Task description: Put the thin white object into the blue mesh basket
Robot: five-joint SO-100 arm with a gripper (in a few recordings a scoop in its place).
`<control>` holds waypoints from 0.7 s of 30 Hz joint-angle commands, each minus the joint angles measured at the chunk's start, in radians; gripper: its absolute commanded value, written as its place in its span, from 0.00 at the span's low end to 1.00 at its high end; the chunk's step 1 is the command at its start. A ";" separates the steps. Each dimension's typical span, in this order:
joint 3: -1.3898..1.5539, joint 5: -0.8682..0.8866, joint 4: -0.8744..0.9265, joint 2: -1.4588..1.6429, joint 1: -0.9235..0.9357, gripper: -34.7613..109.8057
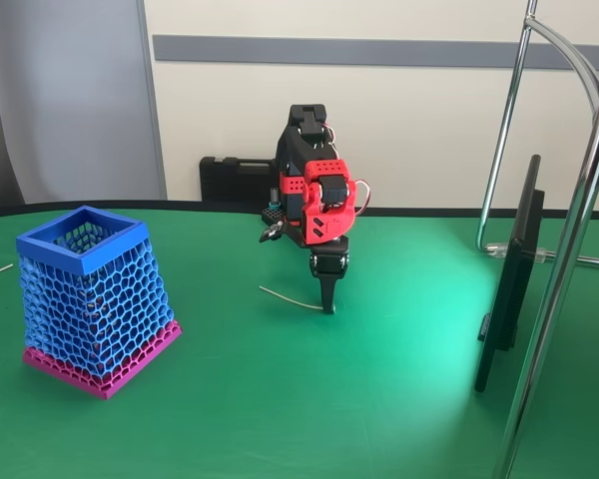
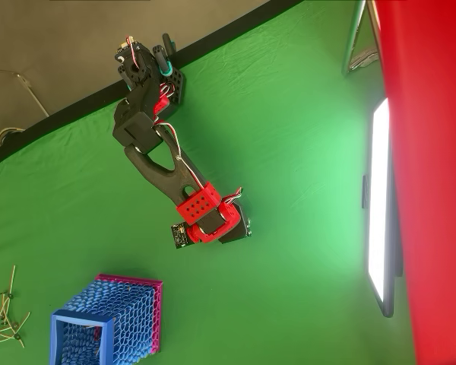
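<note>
Tool (image 1: 328,302) is down at the desk (image 1: 379,399), closing on the thin white object (image 1: 290,298) at one end, to lift it toward the blue mesh basket (image 1: 90,299) at left.

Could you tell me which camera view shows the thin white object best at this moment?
The fixed view shows it best: the thin white object lies on the green table as a pale curved line, its right end meeting the lowered gripper. In the overhead view, the arm's red wrist covers that spot, so I cannot make it out.
</note>
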 commanded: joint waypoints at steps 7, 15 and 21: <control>-0.032 -0.012 0.009 0.008 -0.011 0.28; -0.034 -0.023 0.009 0.035 -0.011 0.26; -0.048 -0.064 0.009 0.117 0.011 0.25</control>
